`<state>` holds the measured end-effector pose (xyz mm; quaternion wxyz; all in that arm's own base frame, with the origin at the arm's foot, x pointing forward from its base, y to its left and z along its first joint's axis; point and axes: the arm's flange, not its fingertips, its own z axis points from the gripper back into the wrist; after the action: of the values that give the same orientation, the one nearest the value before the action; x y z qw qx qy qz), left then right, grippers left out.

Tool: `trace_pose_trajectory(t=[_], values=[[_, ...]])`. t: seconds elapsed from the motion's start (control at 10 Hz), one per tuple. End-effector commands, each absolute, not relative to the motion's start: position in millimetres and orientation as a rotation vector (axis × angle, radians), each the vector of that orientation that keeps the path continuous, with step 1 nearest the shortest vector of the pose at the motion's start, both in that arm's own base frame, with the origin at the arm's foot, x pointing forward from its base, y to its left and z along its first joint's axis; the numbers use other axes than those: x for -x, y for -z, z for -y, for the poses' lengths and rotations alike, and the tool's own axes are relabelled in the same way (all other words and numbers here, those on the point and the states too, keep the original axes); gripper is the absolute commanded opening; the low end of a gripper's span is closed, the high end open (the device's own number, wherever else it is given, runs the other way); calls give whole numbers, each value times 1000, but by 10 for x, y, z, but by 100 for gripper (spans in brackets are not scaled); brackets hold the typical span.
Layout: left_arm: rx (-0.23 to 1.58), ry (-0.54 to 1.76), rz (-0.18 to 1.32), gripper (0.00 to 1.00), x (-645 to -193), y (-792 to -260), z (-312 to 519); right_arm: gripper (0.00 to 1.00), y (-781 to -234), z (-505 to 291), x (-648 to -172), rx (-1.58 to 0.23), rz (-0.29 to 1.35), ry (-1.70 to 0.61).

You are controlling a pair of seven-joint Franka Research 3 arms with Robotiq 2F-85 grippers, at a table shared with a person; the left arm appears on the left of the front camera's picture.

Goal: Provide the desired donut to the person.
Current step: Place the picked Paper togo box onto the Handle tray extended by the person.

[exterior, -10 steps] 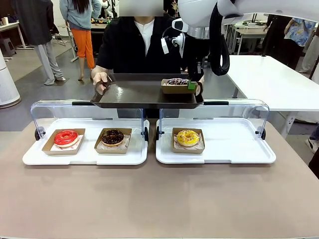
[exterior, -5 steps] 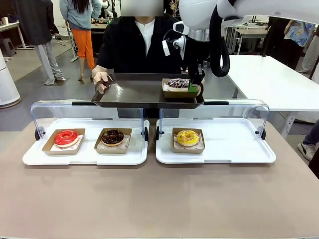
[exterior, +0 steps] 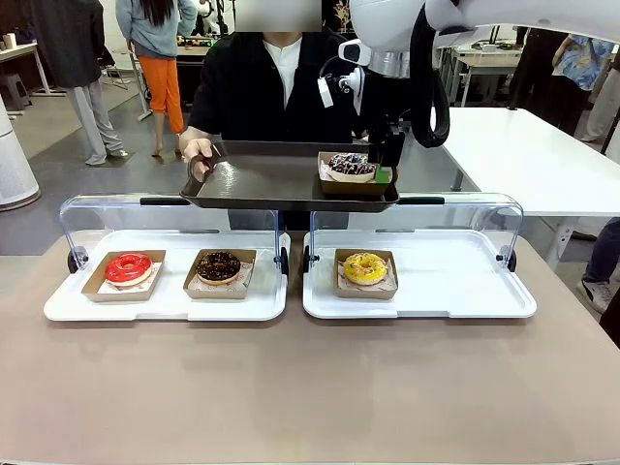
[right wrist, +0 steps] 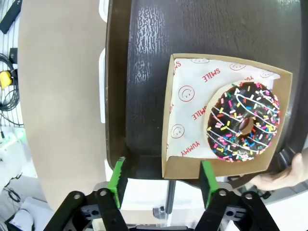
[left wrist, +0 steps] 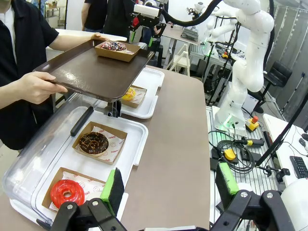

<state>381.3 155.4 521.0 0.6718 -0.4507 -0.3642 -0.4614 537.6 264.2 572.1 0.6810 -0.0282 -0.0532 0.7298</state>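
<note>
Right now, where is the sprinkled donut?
Front view: the sprinkled donut sits in its box at the right end of the brown tray the person holds, beside the right gripper.

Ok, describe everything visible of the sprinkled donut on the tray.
The sprinkled donut is whole, chocolate-glazed with white drizzle and coloured sprinkles, lying flat on printed paper in an open cardboard box. The box sits at a corner of the dark tray the person holds. The right end effector hangs open at the box's edge.

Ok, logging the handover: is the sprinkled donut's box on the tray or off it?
On it: the box lies flat on the brown tray, right tool open at its edge.
</note>
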Motion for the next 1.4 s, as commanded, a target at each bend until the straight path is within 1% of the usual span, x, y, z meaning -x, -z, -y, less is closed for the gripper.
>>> trace_pose_trajectory(t=[0.0,0.2,0.3,0.5,0.7,0.9,1.1,1.3], values=[[1021,1034,823,100,-3801,-5232,-1557,100,-5804,-2601,-5351,28,100,-1630],[1021,1034,823,100,-3801,-5232,-1557,100,-5892,-2556,-5248,-10,33,-1623],[1021,1034,823,100,-3801,-5232,-1557,100,-6031,-2493,-5124,-17,-3,-1629],[1021,1034,823,100,-3801,-5232,-1557,100,-6377,-2217,-4814,2,22,-1658],[1021,1034,823,100,-3801,-5232,-1557,100,-6521,-1825,-4611,0,47,-1642],[1021,1034,823,100,-3801,-5232,-1557,100,-6439,-1353,-4514,21,67,-1603],[1021,1034,823,100,-3801,-5232,-1557,100,-6276,-992,-4481,19,141,-1594],[1021,1034,823,100,-3801,-5232,-1557,100,-6118,-726,-4474,-5,147,-1559]])
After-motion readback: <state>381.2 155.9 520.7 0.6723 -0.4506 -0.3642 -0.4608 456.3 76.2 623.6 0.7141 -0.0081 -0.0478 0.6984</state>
